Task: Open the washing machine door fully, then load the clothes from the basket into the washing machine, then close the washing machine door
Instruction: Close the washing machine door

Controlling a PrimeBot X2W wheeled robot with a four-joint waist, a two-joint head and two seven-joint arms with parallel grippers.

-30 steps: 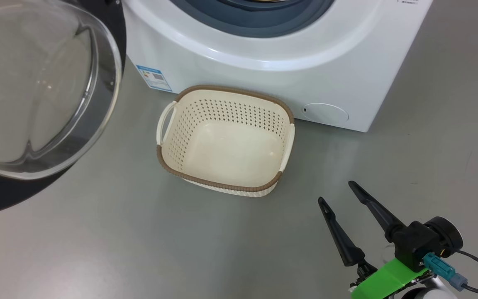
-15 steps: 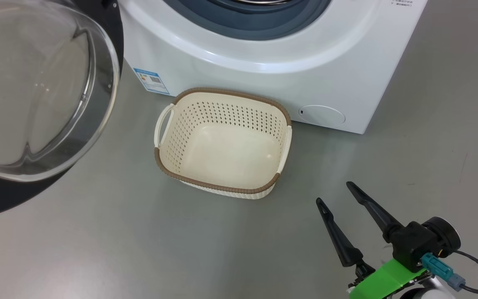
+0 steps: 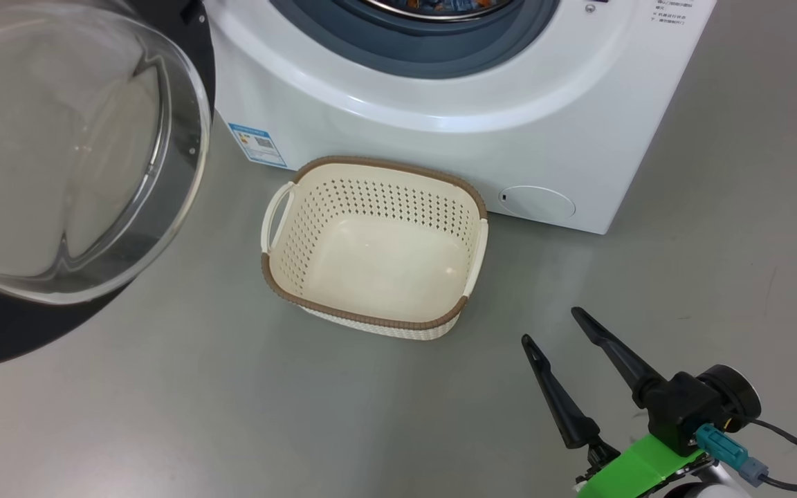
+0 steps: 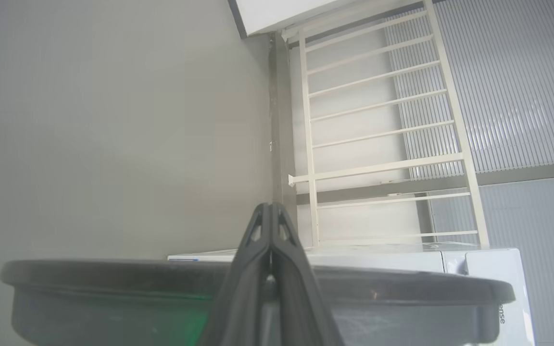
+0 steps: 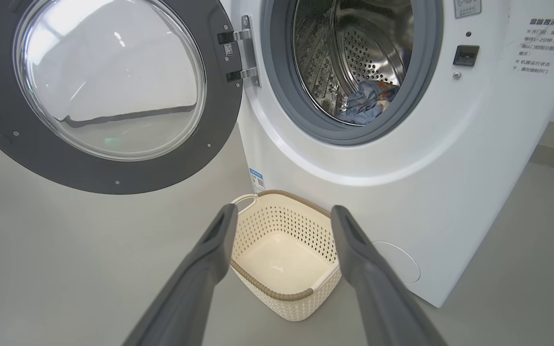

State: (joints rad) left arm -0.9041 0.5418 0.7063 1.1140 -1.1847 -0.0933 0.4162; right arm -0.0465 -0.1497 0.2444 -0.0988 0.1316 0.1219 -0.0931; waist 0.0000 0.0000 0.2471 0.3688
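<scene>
The washing machine door (image 3: 59, 159) stands swung open at the left, its glass bowl bulging toward me. Inside the steel drum of the washing machine (image 5: 450, 158) lie the clothes (image 5: 366, 101), light-blue with orange print. The basket (image 3: 371, 320) sits on the floor against the machine's front with nothing in it. My right gripper (image 3: 551, 325) hovers open to the basket's lower right, nothing between its fingers. In the left wrist view my left gripper (image 4: 270, 207) is shut, fingers pressed together, rising just in front of the door's black ring (image 4: 113, 276); whether they touch it I cannot tell.
Grey floor (image 3: 232, 415) spreads in front of the basket and under the open door. A blue label sticker (image 3: 258, 145) and a round filter cover (image 3: 537, 204) mark the machine's lower front. A white ladder-like rack (image 4: 383, 129) stands against the wall behind the machine.
The head camera has tilted up a little, so the machine and basket sit lower and the clothes in the drum edge into view. The right gripper has stayed open and in place.
</scene>
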